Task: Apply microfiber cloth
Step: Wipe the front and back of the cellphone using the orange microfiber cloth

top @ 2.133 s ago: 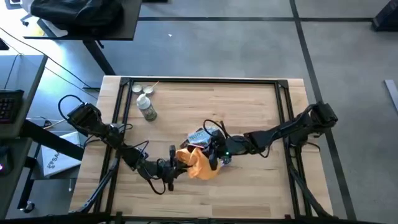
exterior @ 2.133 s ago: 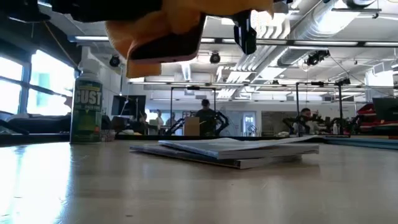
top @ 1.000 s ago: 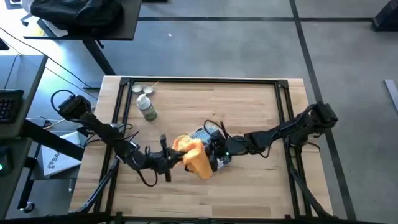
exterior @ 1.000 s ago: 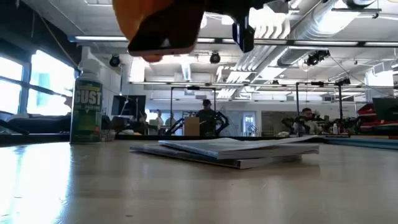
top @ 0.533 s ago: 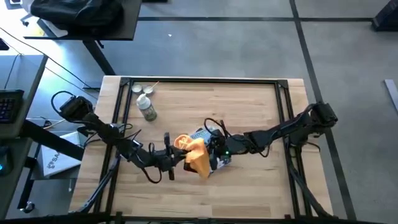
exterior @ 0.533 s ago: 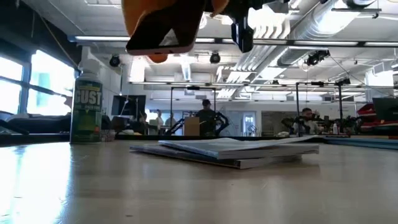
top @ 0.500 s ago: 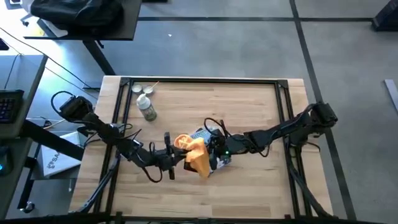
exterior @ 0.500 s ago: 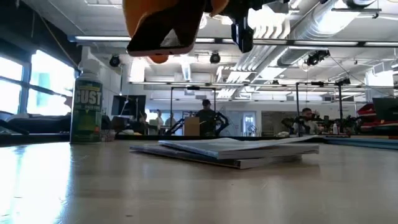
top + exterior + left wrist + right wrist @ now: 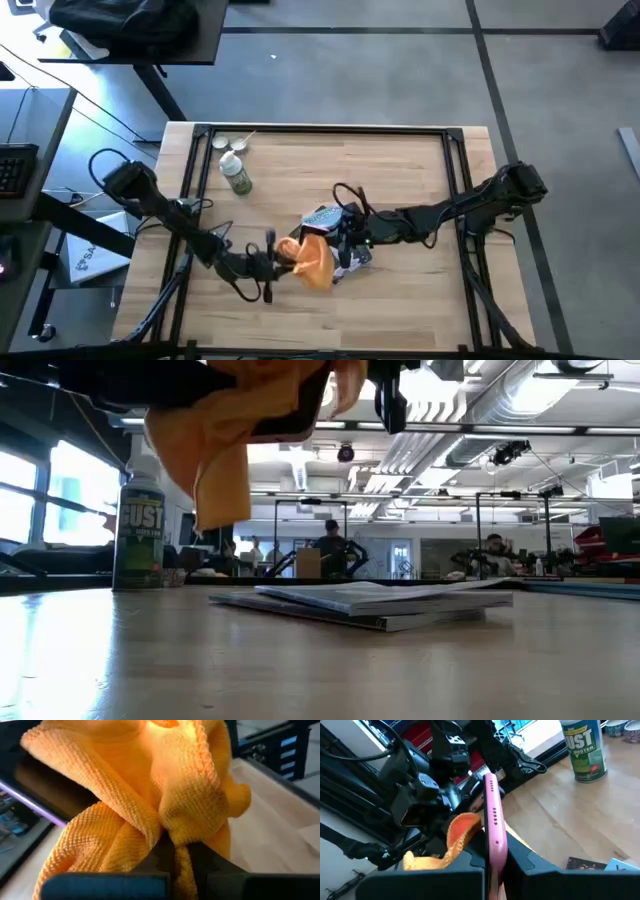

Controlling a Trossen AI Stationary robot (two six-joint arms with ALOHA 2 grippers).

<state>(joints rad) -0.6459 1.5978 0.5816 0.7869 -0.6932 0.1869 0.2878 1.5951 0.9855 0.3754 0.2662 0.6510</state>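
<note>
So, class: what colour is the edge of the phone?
Pink edge on the phone, clearest in the right wrist view.

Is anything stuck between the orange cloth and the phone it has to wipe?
No, nothing visible is. The left gripper pinches the microfiber cloth, which already drapes against the phone gripped on edge by the right gripper, both raised above the table.

Materials and surface finishes, table and held items

The microfiber cloth [image 9: 150, 795] is soft orange-yellow fabric with a coarse waffle-like weave and a stitched hem. The phone [image 9: 494, 827] has a smooth pink edge, apparently plastic or metal, and a dark glossy face. The table [image 9: 400, 170] is light wood, smooth, with a satin sheen. The spray can [image 9: 584, 747], upper right of the right wrist view, carries a glossy printed label. The packet [image 9: 365, 603] is flat printed paper.
</note>
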